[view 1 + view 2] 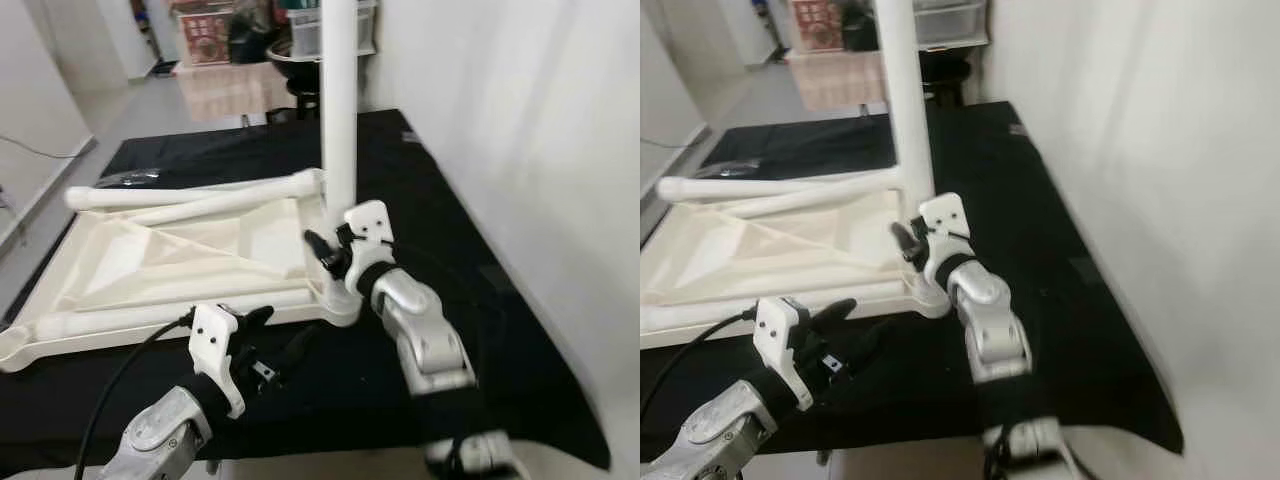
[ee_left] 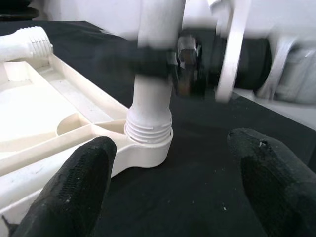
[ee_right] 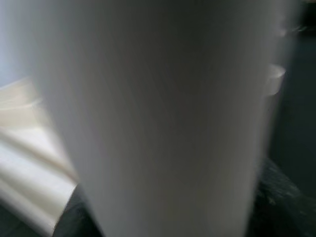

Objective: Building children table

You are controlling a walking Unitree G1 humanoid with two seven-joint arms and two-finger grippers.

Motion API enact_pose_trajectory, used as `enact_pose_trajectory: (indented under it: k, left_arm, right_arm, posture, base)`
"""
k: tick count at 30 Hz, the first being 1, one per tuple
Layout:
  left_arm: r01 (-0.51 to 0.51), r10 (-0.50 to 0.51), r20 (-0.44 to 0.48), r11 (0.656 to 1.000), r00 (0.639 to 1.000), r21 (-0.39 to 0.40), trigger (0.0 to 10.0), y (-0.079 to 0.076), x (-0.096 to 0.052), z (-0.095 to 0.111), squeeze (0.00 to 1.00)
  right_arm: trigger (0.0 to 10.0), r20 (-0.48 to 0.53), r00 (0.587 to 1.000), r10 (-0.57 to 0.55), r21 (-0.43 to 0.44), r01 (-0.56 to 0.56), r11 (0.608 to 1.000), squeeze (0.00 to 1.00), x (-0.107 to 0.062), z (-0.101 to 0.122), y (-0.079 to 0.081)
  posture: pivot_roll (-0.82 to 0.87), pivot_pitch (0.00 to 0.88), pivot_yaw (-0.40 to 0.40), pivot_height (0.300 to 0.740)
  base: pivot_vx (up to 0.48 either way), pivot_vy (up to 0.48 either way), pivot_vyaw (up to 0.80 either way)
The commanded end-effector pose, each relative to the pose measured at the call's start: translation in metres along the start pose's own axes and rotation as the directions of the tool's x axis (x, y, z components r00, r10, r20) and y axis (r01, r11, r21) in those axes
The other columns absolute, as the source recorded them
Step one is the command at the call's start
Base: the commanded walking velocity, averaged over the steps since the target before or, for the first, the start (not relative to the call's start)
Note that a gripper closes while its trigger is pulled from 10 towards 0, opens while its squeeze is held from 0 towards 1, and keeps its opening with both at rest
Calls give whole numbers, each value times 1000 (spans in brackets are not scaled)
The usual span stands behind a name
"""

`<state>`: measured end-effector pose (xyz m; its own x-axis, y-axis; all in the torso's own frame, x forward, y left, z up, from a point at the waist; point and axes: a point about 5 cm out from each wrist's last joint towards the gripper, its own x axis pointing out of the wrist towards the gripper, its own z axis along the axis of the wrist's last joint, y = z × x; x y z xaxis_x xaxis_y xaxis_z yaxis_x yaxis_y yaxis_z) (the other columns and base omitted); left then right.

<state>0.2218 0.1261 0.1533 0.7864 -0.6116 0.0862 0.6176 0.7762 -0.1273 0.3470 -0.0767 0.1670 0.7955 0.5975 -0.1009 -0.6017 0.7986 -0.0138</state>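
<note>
The cream tabletop (image 1: 180, 250) lies upside down on a black-covered surface. A white table leg (image 1: 339, 120) stands upright in the threaded socket (image 2: 148, 143) at its near right corner. My right gripper (image 1: 325, 254) is open around this leg just above the socket, and the leg (image 3: 163, 123) looms close in the right wrist view. My left gripper (image 1: 275, 332) hovers open over the black cloth just in front of the tabletop's near edge, its fingers (image 2: 74, 187) spread and pointing at the socket. Loose legs (image 1: 190, 196) lie across the tabletop.
A white wall (image 1: 540, 120) runs close along the right side. The black cover (image 1: 500, 330) ends at the near edge by my arms. Boxes and a dark bowl (image 1: 295, 50) stand behind the far end. Bare floor (image 1: 60, 140) lies to the left.
</note>
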Motion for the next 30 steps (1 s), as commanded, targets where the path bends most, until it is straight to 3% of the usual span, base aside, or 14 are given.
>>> enact_pose_trajectory:
  k: [1,4,5,6,7,9,14,15,16,26,27,28,29,30]
  left_arm:
    - [-19,19,-21,1000,1000,-1,10000,3,-2,-4,0]
    - [-14,14,-23,1000,1000,-4,10000,3,-1,-4,0]
    - [-14,14,-23,1000,1000,-4,10000,3,-1,-4,0]
    - [-13,13,-23,1000,1000,-5,10000,3,0,-4,0]
    - [-13,13,-23,1000,1000,-5,10000,3,0,-4,0]
    - [-13,13,-22,1000,1000,-6,10000,2,1,-4,0]
    - [-20,19,-20,1000,1000,-6,10000,1,1,-4,0]
    - [-21,21,-20,1000,1000,-6,10000,1,1,-4,0]
    - [-23,23,-20,1000,1000,-6,10000,1,0,-4,0]
    - [-21,21,-20,1000,1000,-9,10000,0,0,-4,0]
    - [-19,19,-21,1000,1000,-9,10000,-1,0,-4,0]
    - [-18,18,-21,1000,1000,-11,10000,-1,-1,-4,0]
    - [-18,18,-21,1000,1000,-11,10000,-1,-1,-4,0]
    - [-18,18,-21,1000,1000,-11,10000,-1,-1,-4,0]
  right_arm:
    - [10000,12,998,62,30,-62,998,1000,5,1,6]
    - [10000,73,955,289,-6,-289,957,1000,5,26,-5]
    - [10000,73,955,289,-6,-289,957,1000,5,26,-5]
    - [10000,79,934,348,-21,-348,937,0,4,32,-9]
    - [10000,79,934,348,-21,-348,937,0,4,32,-9]
    - [10000,8,893,450,-104,-447,888,0,6,34,-18]
    - [10000,-56,839,541,-76,-544,836,0,12,34,-25]
    - [1961,-49,825,562,-58,-565,823,0,12,35,-25]
    - [0,-35,803,595,-28,-596,802,0,12,36,-24]
    - [0,-26,821,570,-40,-571,820,0,9,34,-30]
    - [0,-31,844,536,-63,-537,841,0,7,32,-34]
    - [0,-17,912,409,-44,-409,911,0,2,26,-38]
    - [0,-17,912,409,-44,-409,911,0,2,26,-38]
    - [0,-10,952,305,-23,-305,952,0,0,20,-37]
  posture:
    - [-66,99,25,740]
    - [-70,92,26,740]
    - [-70,92,26,740]
    - [-70,92,26,740]
    - [-70,92,26,740]
    - [-55,86,17,740]
    - [-42,90,11,740]
    - [-42,90,11,740]
    - [-39,95,9,740]
    - [-46,100,11,740]
    - [-47,102,10,740]
    - [-53,106,0,740]
    - [-53,106,0,740]
    - [-53,107,-5,740]
  base:
    - [0,0,0]
    - [0,0,0]
    - [0,0,0]
    - [0,0,0]
    - [0,0,0]
    - [0,0,0]
    - [0,0,0]
    - [0,0,0]
    - [0,0,0]
    - [0,0,0]
    - [0,0,0]
    - [0,0,0]
    - [0,0,0]
    - [0,0,0]
